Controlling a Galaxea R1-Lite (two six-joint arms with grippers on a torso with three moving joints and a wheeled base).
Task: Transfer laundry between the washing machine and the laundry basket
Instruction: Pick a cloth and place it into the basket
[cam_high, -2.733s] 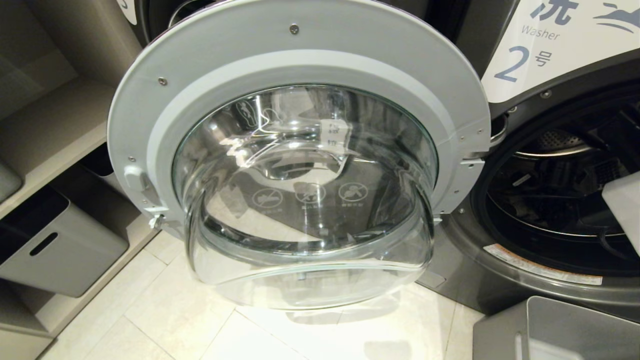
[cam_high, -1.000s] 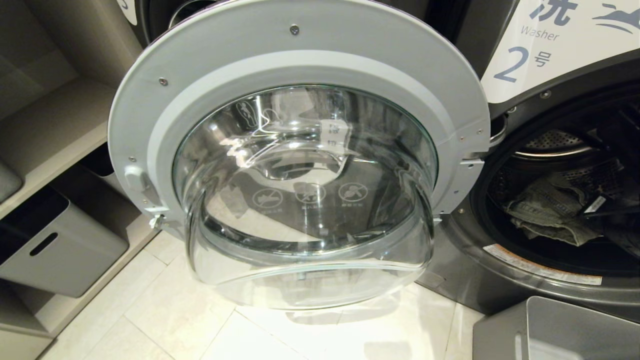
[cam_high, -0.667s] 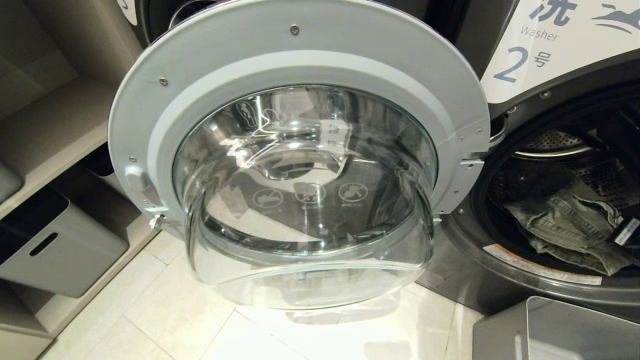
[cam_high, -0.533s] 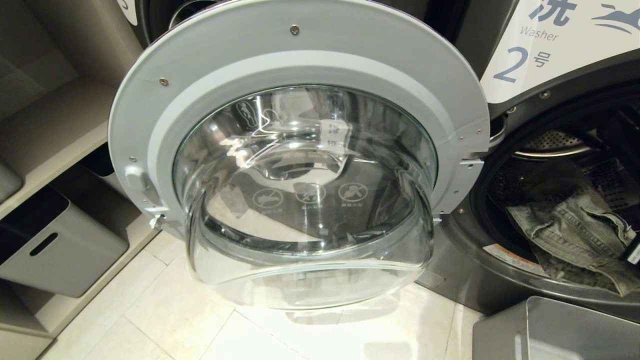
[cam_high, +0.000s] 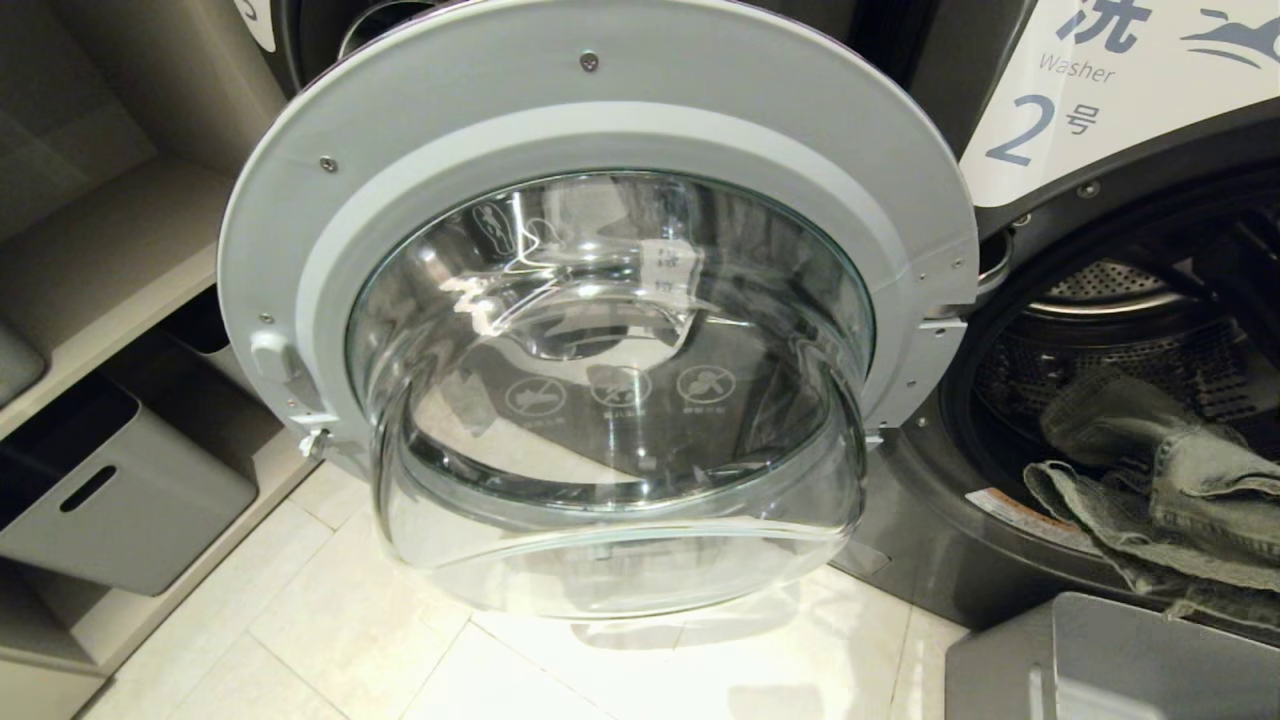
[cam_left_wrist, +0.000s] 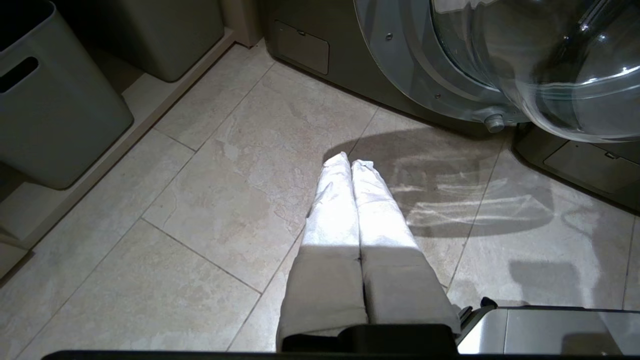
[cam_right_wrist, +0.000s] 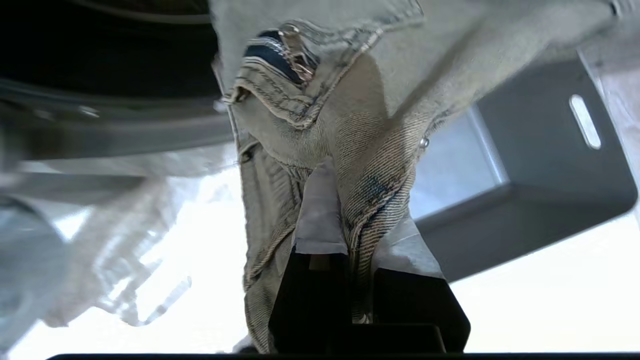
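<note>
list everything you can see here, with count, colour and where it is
washing machine: one, dark grey, white label marked 2, at the right, drum open
door: one, pale grey rim with clear glass bowl, swung open at centre
laundry: one, faded grey-green denim, draped over the drum's lower rim
laundry basket: one, light grey, on the floor below the drum opening
storage bins: two in the left wrist view, grey, on the low shelf at the left
floor: cream tiles
left gripper: one, white-covered fingers shut, above bare floor
right gripper: one, black with white-covered fingers, shut on the laundry
</note>
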